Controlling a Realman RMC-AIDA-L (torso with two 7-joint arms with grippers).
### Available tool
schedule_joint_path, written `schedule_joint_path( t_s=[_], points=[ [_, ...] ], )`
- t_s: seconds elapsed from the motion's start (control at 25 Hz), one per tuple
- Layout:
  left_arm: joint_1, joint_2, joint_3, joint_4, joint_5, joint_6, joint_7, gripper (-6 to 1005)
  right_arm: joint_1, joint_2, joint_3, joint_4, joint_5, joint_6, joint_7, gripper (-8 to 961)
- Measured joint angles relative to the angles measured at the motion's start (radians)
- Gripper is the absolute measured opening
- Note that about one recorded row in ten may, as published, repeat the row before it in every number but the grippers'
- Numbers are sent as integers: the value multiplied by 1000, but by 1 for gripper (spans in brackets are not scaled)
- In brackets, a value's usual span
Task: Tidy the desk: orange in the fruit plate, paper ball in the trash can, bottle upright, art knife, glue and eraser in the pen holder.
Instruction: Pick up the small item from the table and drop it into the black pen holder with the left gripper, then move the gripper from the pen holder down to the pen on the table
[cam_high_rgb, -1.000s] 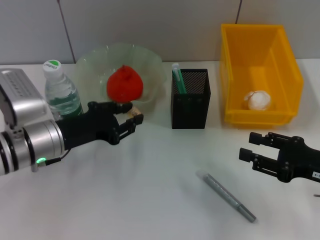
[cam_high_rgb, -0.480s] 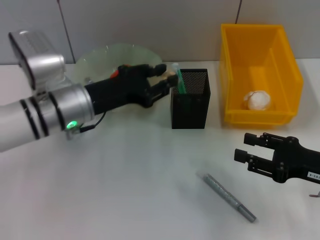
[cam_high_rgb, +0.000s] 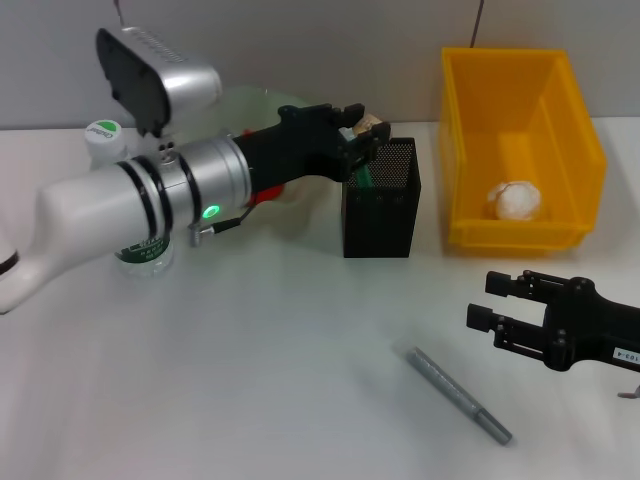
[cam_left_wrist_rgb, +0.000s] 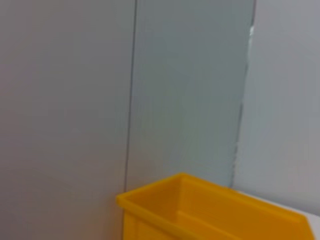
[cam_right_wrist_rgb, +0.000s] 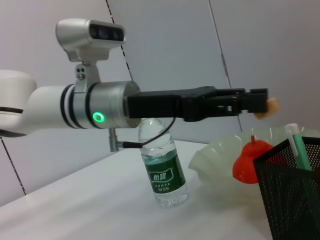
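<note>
My left gripper (cam_high_rgb: 367, 130) is shut on the small tan eraser (cam_high_rgb: 374, 126) and holds it just above the back left corner of the black mesh pen holder (cam_high_rgb: 385, 205). The right wrist view shows the eraser (cam_right_wrist_rgb: 270, 105) at the fingertips, above the holder (cam_right_wrist_rgb: 292, 192), where a green-and-white glue stick (cam_right_wrist_rgb: 297, 143) stands. The orange (cam_right_wrist_rgb: 249, 162) lies in the pale-green fruit plate (cam_right_wrist_rgb: 216, 156). The bottle (cam_right_wrist_rgb: 163, 170) stands upright. The paper ball (cam_high_rgb: 517, 201) rests in the yellow trash can (cam_high_rgb: 577, 130). A grey art knife (cam_high_rgb: 455, 393) lies on the table. My right gripper (cam_high_rgb: 486, 303) is open, to the right of the knife.
My left forearm (cam_high_rgb: 150, 205) spans the table's left side, covering most of the fruit plate (cam_high_rgb: 250, 101) and the bottle (cam_high_rgb: 103, 137). A grey panel wall runs close behind the containers. The trash can (cam_left_wrist_rgb: 200, 210) also fills the left wrist view's lower part.
My left arm rose and swung right from beside the fruit plate to above the pen holder, carrying the eraser. The right gripper crept slightly left.
</note>
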Motion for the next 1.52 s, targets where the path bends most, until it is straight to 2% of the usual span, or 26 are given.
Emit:
schedule_joint_path(
  t_s=[0.2,0.64,0.84,1.0,1.16,1.2,1.32,1.36,1.48,1.52],
  points=[
    [-21,0,92,11,-60,-97,0,383,0,0,0,-5,-2,-1,0,569],
    [-27,0,130,13,-125,-164,0,399,8,-1,1,-2,-13,3,0,566],
    [-30,0,153,21,-126,-172,0,648,11,-2,1,0,-15,5,0,564],
    [-5,0,160,46,-126,-142,0,667,13,-2,2,0,-16,6,0,563],
    [75,5,159,102,-122,-16,34,677,17,-1,2,-2,-16,6,0,562],
    [75,5,159,102,-122,-16,34,676,18,-1,2,-3,-16,6,0,562],
    [200,12,150,184,-120,110,73,676,26,1,2,-3,-16,6,2,561],
    [220,13,149,197,-119,123,75,676,30,1,2,-1,-16,6,2,561],
    [220,13,149,197,-119,123,75,675,39,0,1,1,-16,8,3,560],
    [308,18,131,245,-118,185,89,675,42,0,2,0,-16,9,5,559]
  ],
)
